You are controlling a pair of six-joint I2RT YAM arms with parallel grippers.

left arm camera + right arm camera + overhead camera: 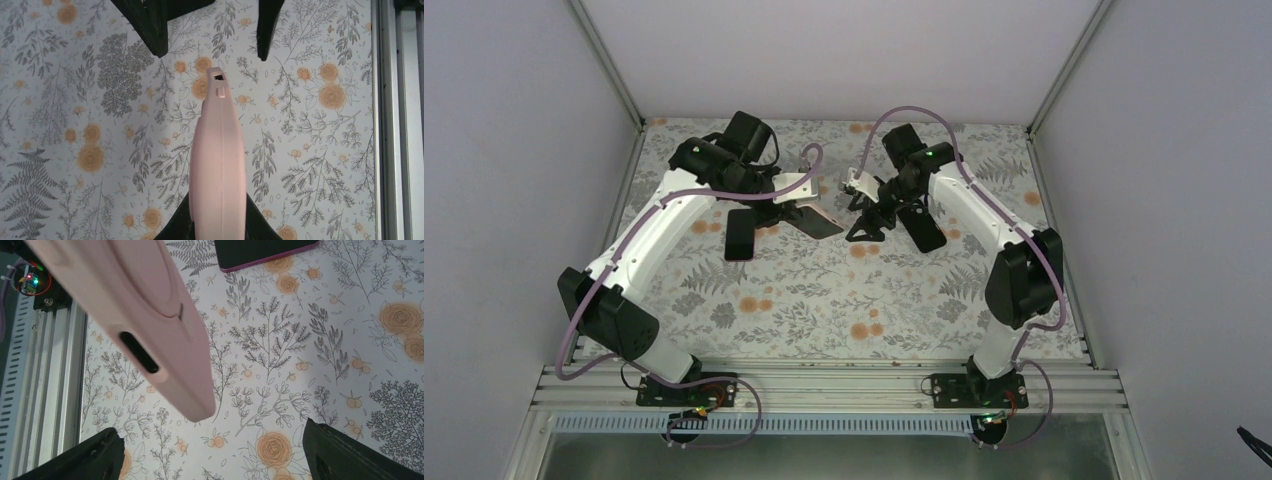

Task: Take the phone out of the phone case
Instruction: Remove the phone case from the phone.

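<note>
Phone case (pixel 218 165) clamped in left end effector (pixel 218 226); right end effector (pixel 214 455) open, nearby.

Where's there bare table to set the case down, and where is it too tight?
Bare: the near half of the table, from the front rail up to mid-table. Crowded: further back, where the left gripper holding the pink case, the open right gripper and a dark slab lying flat sit close together.
</note>
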